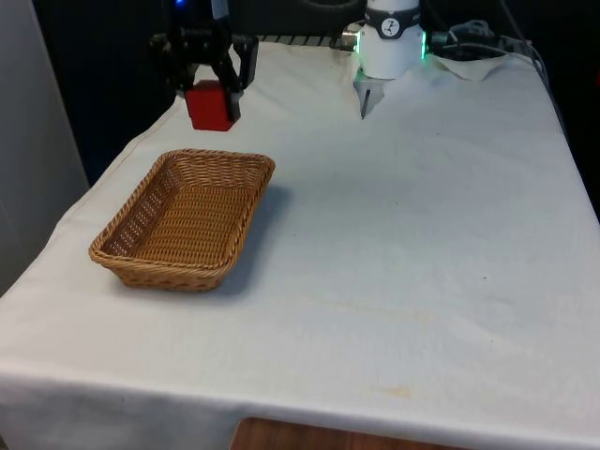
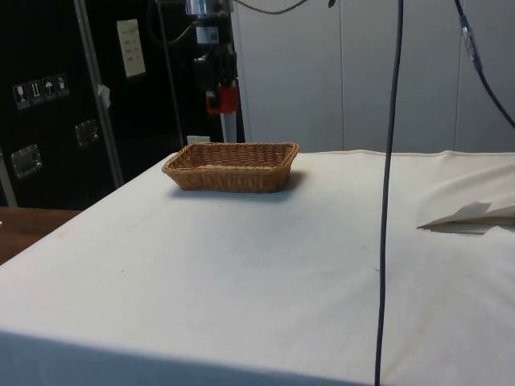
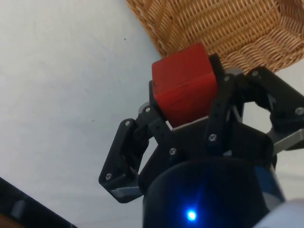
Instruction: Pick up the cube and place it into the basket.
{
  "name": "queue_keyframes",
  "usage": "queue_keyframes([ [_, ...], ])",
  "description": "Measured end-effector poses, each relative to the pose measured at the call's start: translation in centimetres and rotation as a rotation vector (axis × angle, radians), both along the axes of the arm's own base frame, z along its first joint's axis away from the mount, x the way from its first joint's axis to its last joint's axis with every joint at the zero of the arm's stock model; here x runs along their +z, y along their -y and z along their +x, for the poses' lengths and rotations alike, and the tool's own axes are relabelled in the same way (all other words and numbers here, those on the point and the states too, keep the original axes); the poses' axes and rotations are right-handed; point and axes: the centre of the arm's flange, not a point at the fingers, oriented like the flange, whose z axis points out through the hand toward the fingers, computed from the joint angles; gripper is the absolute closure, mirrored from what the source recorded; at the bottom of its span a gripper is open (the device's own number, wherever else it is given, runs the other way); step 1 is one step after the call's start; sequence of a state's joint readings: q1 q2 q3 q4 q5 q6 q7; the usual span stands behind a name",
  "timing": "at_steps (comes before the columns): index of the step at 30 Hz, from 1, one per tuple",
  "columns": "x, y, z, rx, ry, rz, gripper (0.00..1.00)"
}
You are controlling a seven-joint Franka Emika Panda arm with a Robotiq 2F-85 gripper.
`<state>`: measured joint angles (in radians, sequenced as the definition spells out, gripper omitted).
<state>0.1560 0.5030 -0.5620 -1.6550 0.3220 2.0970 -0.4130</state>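
My black gripper (image 1: 212, 94) is shut on a red cube (image 1: 211, 106), held in the air above the wicker basket (image 1: 136, 246). From the side, the red cube (image 2: 224, 99) hangs in the gripper (image 2: 219, 90) well above the basket (image 2: 233, 175) and near the middle of its length. In the wrist view the fingers (image 3: 220, 107) clamp the red cube (image 3: 185, 83), with the basket's rim (image 3: 237, 59) right past it. The inside of the basket holds nothing.
The basket lies near the table's edge on the front view's left. The arm's white base (image 1: 389, 42) stands at the far end of the table. A folded piece of white cloth (image 2: 471, 217) lies on the table in the side view, and a black cable (image 2: 390, 185) hangs in front.
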Motion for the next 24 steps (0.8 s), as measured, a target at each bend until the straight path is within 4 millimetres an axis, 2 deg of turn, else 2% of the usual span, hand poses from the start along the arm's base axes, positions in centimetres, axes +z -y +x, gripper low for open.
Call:
queue_keyframes([
  [24,-4.1,0.8,0.9,-0.008,-0.015,0.017,1.0],
])
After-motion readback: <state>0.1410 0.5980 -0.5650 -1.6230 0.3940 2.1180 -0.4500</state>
